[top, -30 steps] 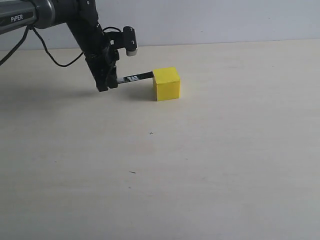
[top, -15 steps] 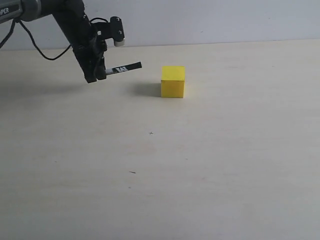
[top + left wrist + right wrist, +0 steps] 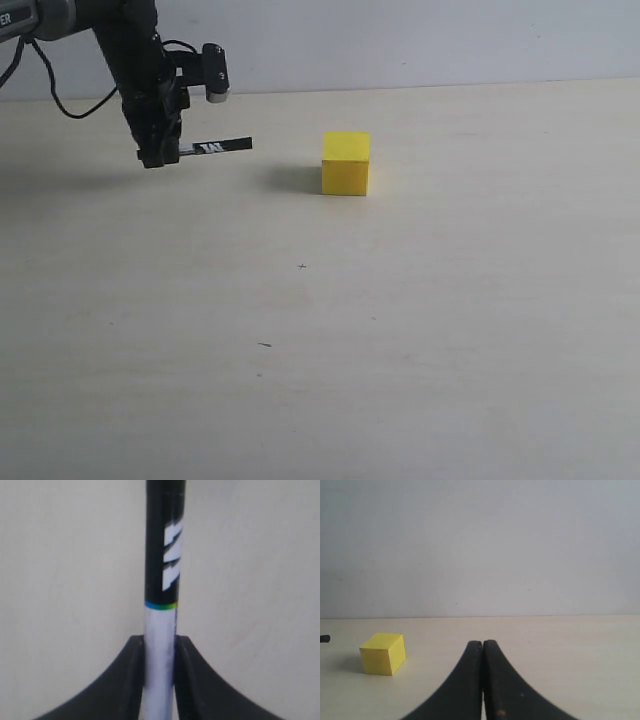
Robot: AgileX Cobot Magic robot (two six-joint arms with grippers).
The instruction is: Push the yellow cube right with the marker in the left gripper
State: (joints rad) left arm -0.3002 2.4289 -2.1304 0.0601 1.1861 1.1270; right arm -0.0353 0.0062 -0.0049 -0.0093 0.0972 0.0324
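Observation:
The yellow cube (image 3: 346, 163) rests on the pale table (image 3: 420, 330) a little right of centre at the back; the right wrist view shows this yellow cube (image 3: 382, 653) too. My left gripper (image 3: 157, 155) hangs at the back left, shut on the marker (image 3: 215, 147), which sticks out level toward the cube. A clear gap separates the marker's black tip from the cube. In the left wrist view the marker (image 3: 162, 580) runs straight out from the left gripper (image 3: 160, 647), white barrel clamped. My right gripper (image 3: 482, 647) is shut on nothing; it is out of the exterior view.
A pale wall (image 3: 420, 40) rises behind the table's far edge. Loose black cables (image 3: 50, 95) hang from the left arm. A tiny dark mark (image 3: 302, 266) and a small sliver (image 3: 264, 345) lie on the table top.
The marker was touching the cube's left side a second ago. The cube then shifted slightly right, and the left gripper has drawn back left and up with the marker, leaving a gap.

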